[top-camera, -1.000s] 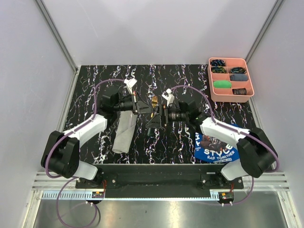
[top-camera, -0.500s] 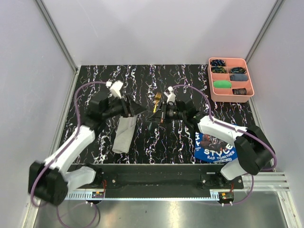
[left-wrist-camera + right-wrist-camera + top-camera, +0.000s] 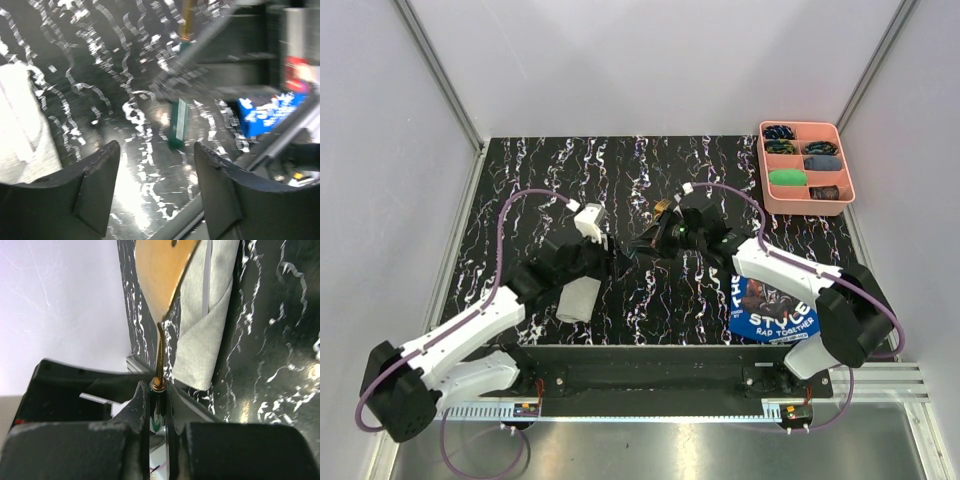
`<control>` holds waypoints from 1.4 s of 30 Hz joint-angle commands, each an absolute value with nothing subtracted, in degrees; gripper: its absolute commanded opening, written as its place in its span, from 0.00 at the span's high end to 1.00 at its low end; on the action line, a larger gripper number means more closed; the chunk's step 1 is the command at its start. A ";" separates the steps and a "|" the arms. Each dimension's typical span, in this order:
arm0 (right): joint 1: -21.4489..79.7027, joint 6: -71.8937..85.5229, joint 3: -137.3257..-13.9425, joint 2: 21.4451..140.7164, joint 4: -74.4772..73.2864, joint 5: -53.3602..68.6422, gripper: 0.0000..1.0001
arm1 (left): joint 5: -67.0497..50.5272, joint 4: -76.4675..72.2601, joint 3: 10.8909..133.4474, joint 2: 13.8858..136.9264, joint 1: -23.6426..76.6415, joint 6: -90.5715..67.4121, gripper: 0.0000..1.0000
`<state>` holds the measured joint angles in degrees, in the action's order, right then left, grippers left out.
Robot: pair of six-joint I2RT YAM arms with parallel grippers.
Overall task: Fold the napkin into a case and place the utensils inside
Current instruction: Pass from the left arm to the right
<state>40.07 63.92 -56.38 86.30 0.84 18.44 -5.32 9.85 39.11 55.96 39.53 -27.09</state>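
On the table, left of centre and partly under my left arm, the napkin lies folded into a narrow layered case. I take the folding as done and the loading as the part left. My right pincer is clamped tight on the fork, gripping it where the gold neck meets the green handle. The tines point away from the case. The fork hangs above the table just beside the case's far end and is not in it yet. My left pincer stands wide apart with nothing between its fingers, high over the table between the case and the fork. I read it as about to take the fork by its green handle from my right pincer. I cannot find the knife in any view, and I cannot tell whether an arm hides it or it already sits in the case. My count is one grey cloth, one fork, no knife in sight, and two pincers. One pink tray sits at the far right corner. One blue cloth lies near the right arm's base.
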 commanded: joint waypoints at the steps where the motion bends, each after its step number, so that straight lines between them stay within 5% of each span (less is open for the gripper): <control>1: 42.54 67.85 -60.03 86.04 1.58 16.08 1.00 | -1.66 8.70 43.15 59.40 39.73 -24.18 0.44; 3: 43.07 68.29 -60.20 85.96 2.11 16.08 1.00 | -2.11 8.18 43.59 59.94 39.73 -24.17 0.51; 6: 43.42 67.68 -61.43 86.83 2.02 17.48 1.00 | -3.43 8.09 44.21 60.03 39.73 -23.47 0.87; 7: 43.50 67.07 -61.78 87.27 1.85 17.93 0.92 | -3.60 7.91 44.12 58.55 39.20 -23.55 1.00; 9: 41.84 62.16 -62.92 87.37 0.35 19.85 0.75 | -7.36 6.07 42.90 56.00 36.84 -24.78 1.00; 10: 41.05 59.62 -62.93 86.84 0.26 20.47 0.51 | -15.74 5.46 42.54 55.81 32.30 -27.83 1.00; 13: 37.80 48.02 -63.45 83.94 0.26 22.75 0.22 | -31.04 2.83 40.17 55.37 25.08 -35.47 1.00; 15: 36.22 42.12 -64.51 83.50 0.35 25.74 0.16 | -38.80 -3.05 36.84 54.58 22.25 -43.01 1.00; 21: 35.34 38.14 -66.97 83.05 4.38 28.47 0.17 | -47.36 -21.60 28.84 53.62 20.57 -62.27 1.00; 26: 34.63 40.69 -69.60 85.43 6.24 30.23 0.40 | -47.99 -30.84 25.67 52.65 20.04 -68.90 1.00; 42: 34.63 48.96 -57.66 76.66 16.08 25.84 0.41 | -47.37 -48.00 19.86 54.84 17.40 -83.85 1.00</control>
